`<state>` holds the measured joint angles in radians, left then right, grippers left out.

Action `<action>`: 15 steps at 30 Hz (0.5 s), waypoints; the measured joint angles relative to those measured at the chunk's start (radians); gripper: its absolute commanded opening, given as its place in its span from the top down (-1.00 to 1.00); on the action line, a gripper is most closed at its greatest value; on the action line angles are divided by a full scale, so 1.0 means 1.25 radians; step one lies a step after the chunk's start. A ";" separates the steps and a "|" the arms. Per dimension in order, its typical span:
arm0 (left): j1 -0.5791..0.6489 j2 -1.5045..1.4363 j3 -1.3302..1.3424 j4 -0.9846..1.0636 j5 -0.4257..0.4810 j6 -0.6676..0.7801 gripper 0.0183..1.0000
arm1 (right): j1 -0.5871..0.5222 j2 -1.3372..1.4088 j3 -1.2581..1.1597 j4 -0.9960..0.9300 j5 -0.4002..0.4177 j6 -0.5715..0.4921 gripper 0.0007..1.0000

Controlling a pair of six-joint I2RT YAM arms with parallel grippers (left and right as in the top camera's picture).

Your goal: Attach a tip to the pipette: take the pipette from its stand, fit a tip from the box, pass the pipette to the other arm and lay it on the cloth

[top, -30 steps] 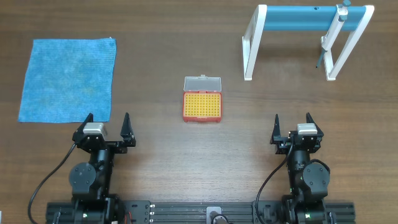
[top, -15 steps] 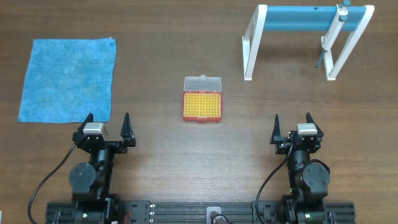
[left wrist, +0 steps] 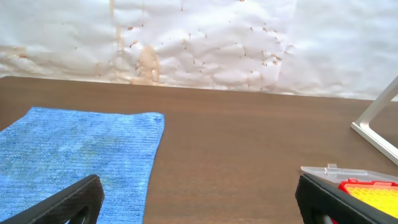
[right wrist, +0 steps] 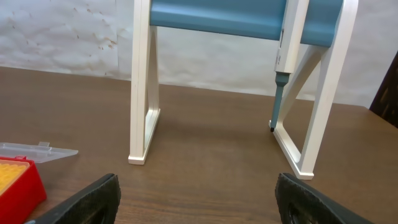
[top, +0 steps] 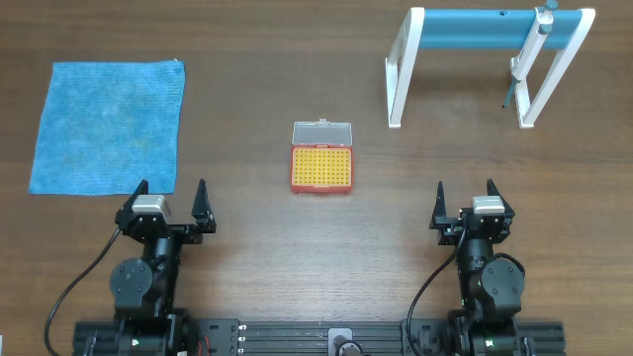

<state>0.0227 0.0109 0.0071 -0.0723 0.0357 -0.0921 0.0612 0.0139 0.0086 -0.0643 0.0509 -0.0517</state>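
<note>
The white pipette [top: 526, 51] hangs at the right end of its stand [top: 487, 32], a blue bar on white legs at the back right; the right wrist view shows the pipette [right wrist: 284, 68] hanging inside the stand's frame [right wrist: 144, 93]. A red tip box [top: 321, 165] with yellow tips and an open clear lid sits mid-table, its corner visible as the tip box [left wrist: 367, 190] and the tip box [right wrist: 18, 180]. The blue cloth [top: 109, 129] lies flat at the back left, also the cloth [left wrist: 68, 155]. My left gripper [top: 169, 198] and right gripper [top: 465, 200] rest open near the front edge, holding nothing.
The brown wooden table [top: 297, 267] runs bare between the two arms and around the tip box. A white papered wall [left wrist: 205, 43] stands behind the table's far edge.
</note>
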 measured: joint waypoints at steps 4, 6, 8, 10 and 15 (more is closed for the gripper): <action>0.000 0.000 0.000 0.000 0.000 0.000 -1.00 | 0.000 0.000 0.000 0.000 0.000 0.000 -0.63; 0.000 0.000 0.000 0.000 0.000 0.000 -1.00 | 0.000 0.000 0.000 0.000 0.000 0.000 -0.63; 0.000 0.000 0.000 0.000 0.000 0.000 -1.00 | 0.000 0.000 0.000 0.000 0.000 0.000 -0.63; 0.000 0.000 0.000 0.000 0.000 0.000 -1.00 | 0.000 0.000 0.000 0.001 0.000 0.000 -0.63; 0.000 0.000 0.000 0.000 0.000 0.000 -1.00 | 0.000 0.063 0.002 0.043 0.002 0.000 -0.63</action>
<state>0.0227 0.0109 0.0071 -0.0723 0.0357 -0.0921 0.0612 0.0929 0.0113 -0.0109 0.0528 -0.0517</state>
